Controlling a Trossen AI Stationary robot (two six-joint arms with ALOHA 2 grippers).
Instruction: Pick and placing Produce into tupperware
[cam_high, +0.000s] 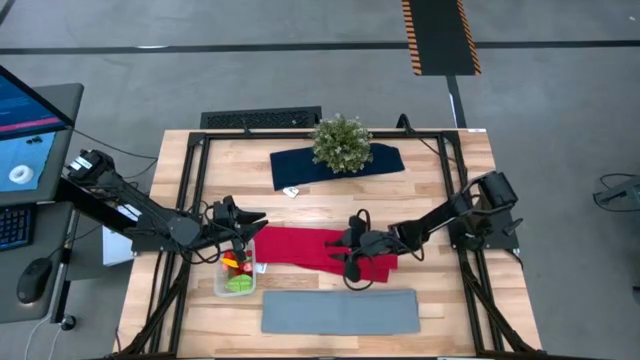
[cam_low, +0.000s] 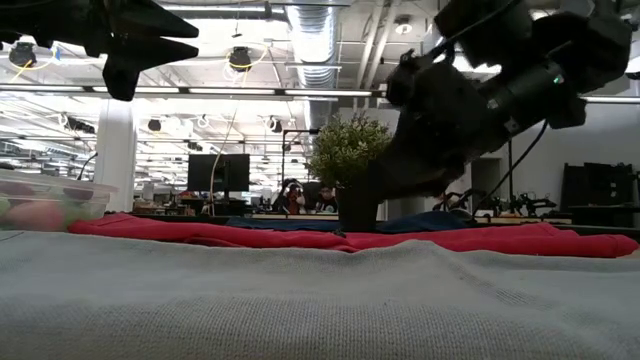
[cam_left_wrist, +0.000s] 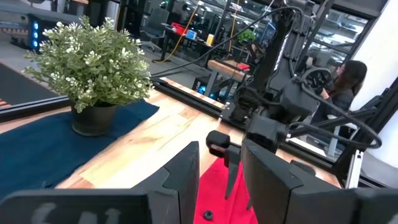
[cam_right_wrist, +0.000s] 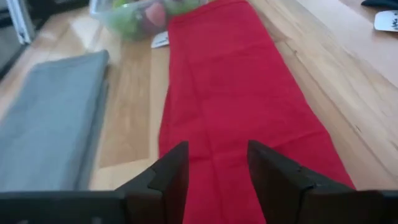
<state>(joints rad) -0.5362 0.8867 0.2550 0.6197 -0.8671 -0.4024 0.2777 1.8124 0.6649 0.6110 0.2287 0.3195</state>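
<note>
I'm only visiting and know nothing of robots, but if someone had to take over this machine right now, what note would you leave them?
Left gripper: open, empty, high up near the clear tub.
Right gripper: open, empty, low over the red cloth.
Toy produce: several pieces in the tub, at the cloth's left end, beside the grey mat.
Left to do: no loose pieces visible.
</note>
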